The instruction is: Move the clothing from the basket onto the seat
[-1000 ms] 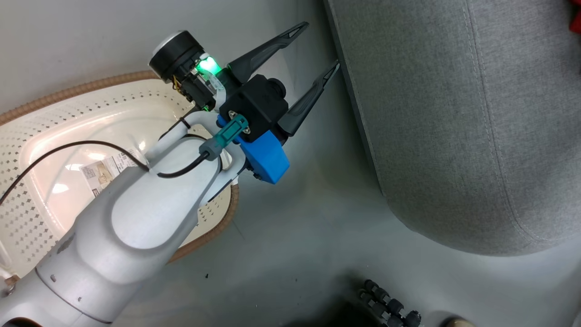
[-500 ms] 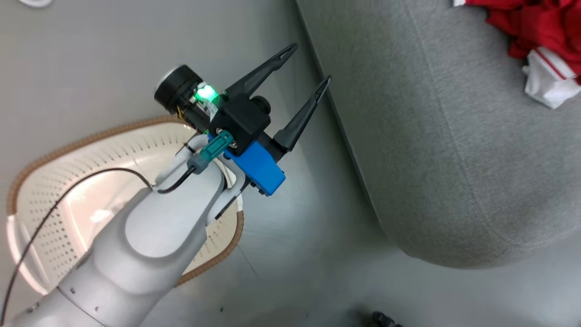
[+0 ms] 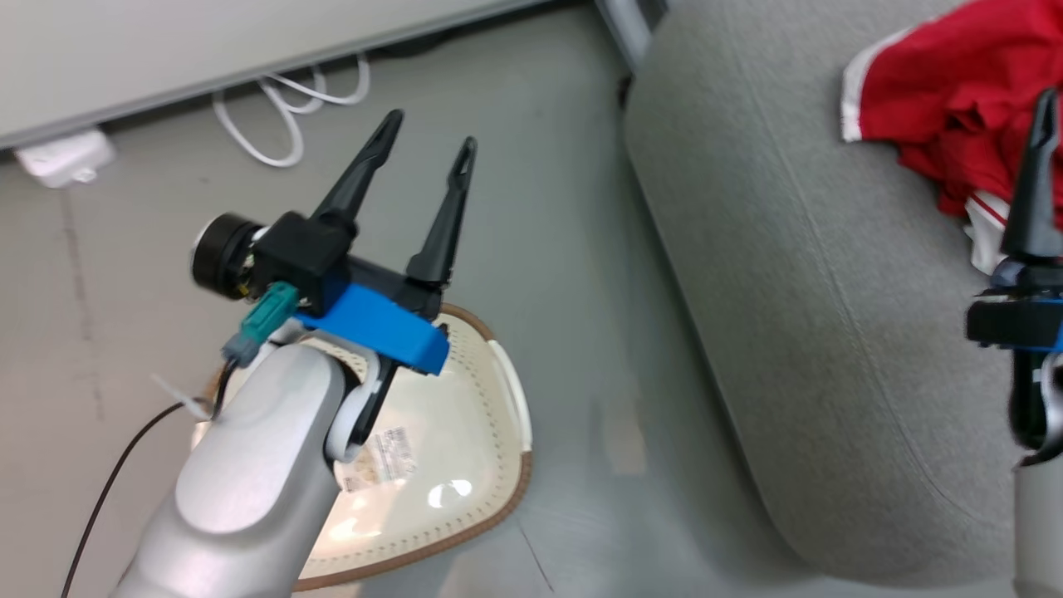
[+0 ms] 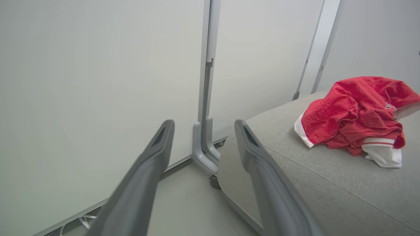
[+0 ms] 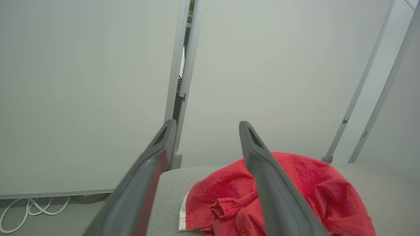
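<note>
Head view: my left tool hangs above the grey floor, its two dark fingers spread wide and gripping nothing. Beneath its wrist the basket sits on the floor, a barcode sticker showing on its pale bottom. Ahead of the fingertips, white cables loop along the foot of a wall panel.

To the right of the left tool runs the seat, with the clothing lying on top of it in a crumpled red heap, white trim along one edge. From the left wrist view I see that heap ahead and to the right of the fingers, well apart from them, with a panel post straight ahead.

My right tool is over the seat, fingers likewise wide apart and holding nothing. The clothing lies just ahead of and below it. One finger crosses the red cloth in both the right wrist and head views, and I cannot tell whether it touches.
</note>
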You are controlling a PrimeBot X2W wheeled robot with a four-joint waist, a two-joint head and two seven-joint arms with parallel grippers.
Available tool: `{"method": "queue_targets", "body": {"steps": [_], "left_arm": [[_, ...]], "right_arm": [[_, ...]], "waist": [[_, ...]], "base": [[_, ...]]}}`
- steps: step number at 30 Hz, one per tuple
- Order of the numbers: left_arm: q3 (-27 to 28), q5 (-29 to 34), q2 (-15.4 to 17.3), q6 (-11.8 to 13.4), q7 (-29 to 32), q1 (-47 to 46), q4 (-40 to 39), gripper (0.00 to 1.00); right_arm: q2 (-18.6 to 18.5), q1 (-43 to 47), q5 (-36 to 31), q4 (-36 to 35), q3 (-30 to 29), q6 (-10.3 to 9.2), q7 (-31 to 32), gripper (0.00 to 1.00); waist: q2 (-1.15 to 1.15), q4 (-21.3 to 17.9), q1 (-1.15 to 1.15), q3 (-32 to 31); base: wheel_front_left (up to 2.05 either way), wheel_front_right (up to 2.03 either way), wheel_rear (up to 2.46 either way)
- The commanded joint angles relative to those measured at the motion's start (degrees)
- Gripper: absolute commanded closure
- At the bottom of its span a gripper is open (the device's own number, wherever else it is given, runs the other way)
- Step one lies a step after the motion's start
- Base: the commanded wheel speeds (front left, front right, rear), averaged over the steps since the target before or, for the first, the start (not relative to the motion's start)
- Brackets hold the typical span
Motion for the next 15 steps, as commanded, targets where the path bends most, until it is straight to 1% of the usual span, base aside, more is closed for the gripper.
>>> {"method": "queue_targets", "body": {"steps": [1,6,10,15], "left_arm": [[1.45,0.46,-0.2,0.22,-0.15,1.9,-0.49,0.0],[7.86,2.29,-0.73,0.65,-0.16,7.7,-2.02,0.0],[12.23,3.86,-1.48,0.31,-0.16,12.27,-2.88,0.0],[16.96,5.99,-2.65,-0.49,-0.16,18.01,-3.97,0.0]], "right_arm": [[0.06,1.39,0.33,-0.25,1.04,-0.06,-0.04,0.0],[1.03,3.4,0.87,0.12,6.07,-0.06,-0.04,0.0],[1.89,5.49,1.38,0.92,9.51,-0.06,-0.04,0.0],[3.21,8.57,2.59,2.09,11.32,-0.06,-0.04,0.0]], "waist": [[0.0,4.73,0.01,-4.55],[0.0,8.73,0.01,-8.38],[0.0,11.13,0.01,-10.8],[0.0,13.29,0.01,-13.41]], "base": [[0.0,0.0,0.0],[0.0,0.0,0.0],[0.0,0.0,0.0],[0.0,0.0,0.0]]}}
